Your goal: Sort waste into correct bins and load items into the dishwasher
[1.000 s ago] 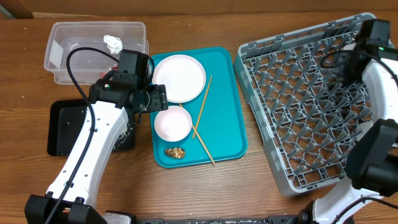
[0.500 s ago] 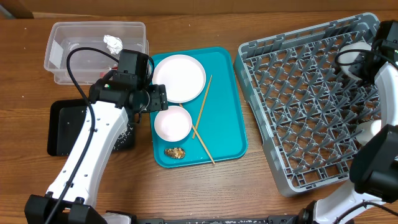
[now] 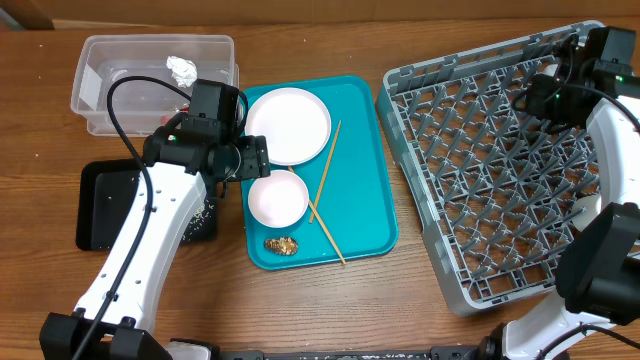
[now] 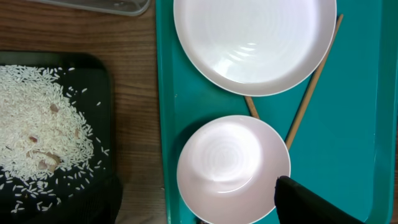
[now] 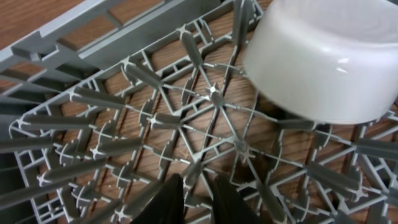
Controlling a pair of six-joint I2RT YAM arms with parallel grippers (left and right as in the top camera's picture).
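On the brown wooden table (image 3: 400, 310), a teal tray (image 3: 365, 180) carries a round white plate (image 3: 288, 125), a white bowl (image 3: 278, 200), thin wooden chopsticks (image 3: 325, 175) and a brown food lump (image 3: 281, 245). Loose white rice (image 4: 37, 124) lies on the flat black tray (image 3: 100, 200), and a crumpled tissue ball (image 3: 182, 68) in the clear plastic tub (image 3: 100, 110). An upturned white bowl (image 5: 323, 56) sits in the grey pegged dish rack (image 3: 480, 180). The left gripper (image 3: 258, 160) hovers beside the tray's bowl, fingers wide and empty. The right gripper (image 5: 198, 186) hangs over the rack's far corner, fingers narrow and empty.

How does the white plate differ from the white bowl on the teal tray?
The plate is wider and shallower than the bowl. The plate lies at the far end of the teal tray, by the clear tub; the bowl sits mid-tray, nearer the brown food lump. Both are round, white, empty and upright on that tray.
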